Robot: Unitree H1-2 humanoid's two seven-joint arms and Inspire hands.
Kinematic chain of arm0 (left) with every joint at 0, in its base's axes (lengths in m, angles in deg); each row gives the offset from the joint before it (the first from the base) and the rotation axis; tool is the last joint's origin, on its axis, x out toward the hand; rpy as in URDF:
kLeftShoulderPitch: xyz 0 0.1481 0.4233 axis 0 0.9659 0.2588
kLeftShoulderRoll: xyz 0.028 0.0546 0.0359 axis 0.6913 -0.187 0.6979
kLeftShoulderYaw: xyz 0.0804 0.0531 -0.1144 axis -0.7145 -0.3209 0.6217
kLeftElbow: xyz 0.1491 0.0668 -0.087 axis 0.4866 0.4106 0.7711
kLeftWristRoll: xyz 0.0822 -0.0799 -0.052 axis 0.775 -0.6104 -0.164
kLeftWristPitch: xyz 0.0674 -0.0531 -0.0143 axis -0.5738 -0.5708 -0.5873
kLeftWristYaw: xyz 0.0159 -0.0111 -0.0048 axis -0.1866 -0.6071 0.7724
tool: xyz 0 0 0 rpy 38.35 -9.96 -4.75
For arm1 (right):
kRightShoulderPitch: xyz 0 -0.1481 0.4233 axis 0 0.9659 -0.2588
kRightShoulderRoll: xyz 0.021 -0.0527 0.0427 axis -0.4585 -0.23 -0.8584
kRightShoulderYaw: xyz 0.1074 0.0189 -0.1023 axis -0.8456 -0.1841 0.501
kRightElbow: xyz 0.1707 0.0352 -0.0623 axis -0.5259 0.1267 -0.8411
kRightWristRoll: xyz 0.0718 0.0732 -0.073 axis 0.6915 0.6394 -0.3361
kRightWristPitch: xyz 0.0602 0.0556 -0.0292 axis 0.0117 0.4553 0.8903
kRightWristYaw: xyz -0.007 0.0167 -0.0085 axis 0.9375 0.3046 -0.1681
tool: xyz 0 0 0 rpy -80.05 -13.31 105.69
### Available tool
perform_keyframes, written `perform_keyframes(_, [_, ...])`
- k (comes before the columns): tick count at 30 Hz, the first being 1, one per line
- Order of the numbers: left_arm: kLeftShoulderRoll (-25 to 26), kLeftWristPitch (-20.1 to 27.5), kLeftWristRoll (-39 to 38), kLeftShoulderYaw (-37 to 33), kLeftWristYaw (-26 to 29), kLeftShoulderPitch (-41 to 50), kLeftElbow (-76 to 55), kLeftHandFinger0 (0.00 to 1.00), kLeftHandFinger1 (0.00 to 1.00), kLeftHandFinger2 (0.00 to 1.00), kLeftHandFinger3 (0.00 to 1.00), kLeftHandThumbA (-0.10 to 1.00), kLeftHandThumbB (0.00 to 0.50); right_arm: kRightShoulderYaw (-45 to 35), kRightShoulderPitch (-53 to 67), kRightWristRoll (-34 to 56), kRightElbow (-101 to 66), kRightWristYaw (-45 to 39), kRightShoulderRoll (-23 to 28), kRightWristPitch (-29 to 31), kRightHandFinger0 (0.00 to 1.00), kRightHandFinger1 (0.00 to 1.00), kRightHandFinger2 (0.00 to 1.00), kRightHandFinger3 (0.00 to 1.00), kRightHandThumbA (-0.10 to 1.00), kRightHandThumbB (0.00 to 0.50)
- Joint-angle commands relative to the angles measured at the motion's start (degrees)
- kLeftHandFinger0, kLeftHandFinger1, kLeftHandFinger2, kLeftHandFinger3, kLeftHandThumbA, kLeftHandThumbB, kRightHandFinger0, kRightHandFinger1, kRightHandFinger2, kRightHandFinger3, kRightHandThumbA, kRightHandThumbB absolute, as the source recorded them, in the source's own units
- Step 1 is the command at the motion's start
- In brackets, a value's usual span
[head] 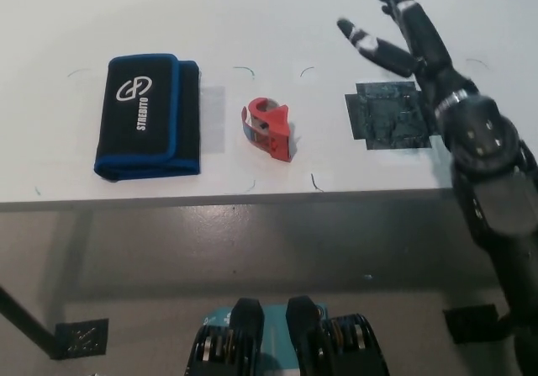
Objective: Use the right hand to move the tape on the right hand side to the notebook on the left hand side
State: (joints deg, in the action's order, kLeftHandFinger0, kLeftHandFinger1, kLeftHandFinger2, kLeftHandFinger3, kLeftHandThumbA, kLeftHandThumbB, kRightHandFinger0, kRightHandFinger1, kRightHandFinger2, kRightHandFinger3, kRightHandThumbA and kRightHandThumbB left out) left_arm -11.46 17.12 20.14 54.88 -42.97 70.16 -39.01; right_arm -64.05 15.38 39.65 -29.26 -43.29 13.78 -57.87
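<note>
A red tape dispenser (269, 129) stands on the white table (269, 23), just right of a black pouch with blue trim (145, 116) that lies where the notebook would be. A small gap separates the two. My black right hand (397, 24) is raised over the far right of the table, open with fingers spread and holding nothing. It is well apart from the tape, above a dark taped patch (390, 113). My white left hand is out of sight.
The table's front edge (252, 198) runs across the middle of the view, with grey floor below. Thin pen marks dot the table around the tape and pouch.
</note>
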Motion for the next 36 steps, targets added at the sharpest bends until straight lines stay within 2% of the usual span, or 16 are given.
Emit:
perform_keyframes(1, [0.6, 1.5, -0.4, -0.4, -0.7, 0.8, -0.4, 0.23, 0.16, 0.21, 0.32, -0.04, 0.126, 0.3, 9.7, -0.7, -17.4, -2.2, 2.8, -0.5, 1.00, 1.00, 1.00, 1.00, 0.77, 0.462])
perform_keyframes(3, [0.7, 1.4, 0.5, -0.4, -0.5, 0.9, -0.8, 0.23, 0.16, 0.21, 0.32, -0.04, 0.122, 0.4, 15.4, -1.5, -24.4, -2.2, 3.3, -1.0, 1.00, 1.00, 1.00, 1.00, 0.82, 0.466])
perform_keyframes(6, [0.7, 1.2, 0.6, -0.4, -0.5, 0.8, -0.8, 0.22, 0.16, 0.22, 0.32, -0.02, 0.123, 0.1, 21.5, -0.5, -30.3, -2.4, 3.3, 0.5, 1.00, 1.00, 1.00, 1.00, 0.82, 0.455])
perform_keyframes(9, [1.1, 1.7, 0.1, -0.3, -0.7, -0.1, -0.2, 0.23, 0.17, 0.22, 0.32, -0.02, 0.119, 0.2, 29.7, -2.4, -38.7, -2.4, 4.4, 0.5, 1.00, 1.00, 1.00, 1.00, 0.90, 0.443])
perform_keyframes(13, [1.2, 1.2, 0.7, -0.3, -0.7, 0.2, -0.8, 0.23, 0.17, 0.22, 0.34, 0.02, 0.115, -0.4, 38.5, -2.0, -44.6, -2.4, 5.2, 1.7, 1.00, 1.00, 1.00, 1.00, 0.90, 0.420])
perform_keyframes(17, [1.1, 1.1, 0.0, -0.2, -0.8, 0.3, -0.7, 0.22, 0.17, 0.22, 0.34, 0.01, 0.117, -0.8, 47.0, -1.6, -48.7, -2.6, 6.4, 3.3, 1.00, 1.00, 1.00, 1.00, 0.92, 0.435])
perform_keyframes(19, [1.6, 0.0, 0.1, 0.0, -1.1, -1.1, -0.7, 0.23, 0.17, 0.22, 0.35, 0.01, 0.114, -0.7, 50.0, -0.9, -49.5, -2.8, 6.6, 3.2, 1.00, 1.00, 1.00, 1.00, 0.90, 0.409])
perform_keyframes(22, [1.6, 0.7, -0.3, 0.0, -1.1, -1.2, -0.3, 0.24, 0.17, 0.21, 0.35, -0.01, 0.118, -0.5, 54.4, -1.4, -49.4, -2.7, 7.6, 5.7, 1.00, 1.00, 1.00, 1.00, 0.91, 0.375])
perform_keyframes(27, [1.6, 1.0, -0.5, 0.1, -1.2, -1.4, -0.2, 0.23, 0.16, 0.21, 0.34, -0.03, 0.115, -0.1, 59.0, -0.8, -48.3, -3.0, 8.0, 7.7, 1.00, 1.00, 1.00, 1.00, 0.90, 0.369])
perform_keyframes(30, [1.6, 0.8, -0.5, 0.1, -1.2, -1.4, -0.4, 0.25, 0.17, 0.21, 0.34, -0.05, 0.119, 0.6, 61.4, -1.5, -45.6, -3.1, 7.9, 9.6, 1.00, 1.00, 1.00, 1.00, 0.90, 0.348])
perform_keyframes(36, [1.5, -0.1, 0.3, 0.4, -0.9, -1.0, -1.2, 0.27, 0.17, 0.20, 0.35, 0.00, 0.117, 2.7, 61.2, -3.3, -39.3, -3.4, 7.4, 12.1, 1.00, 1.00, 1.00, 1.00, 0.92, 0.348])
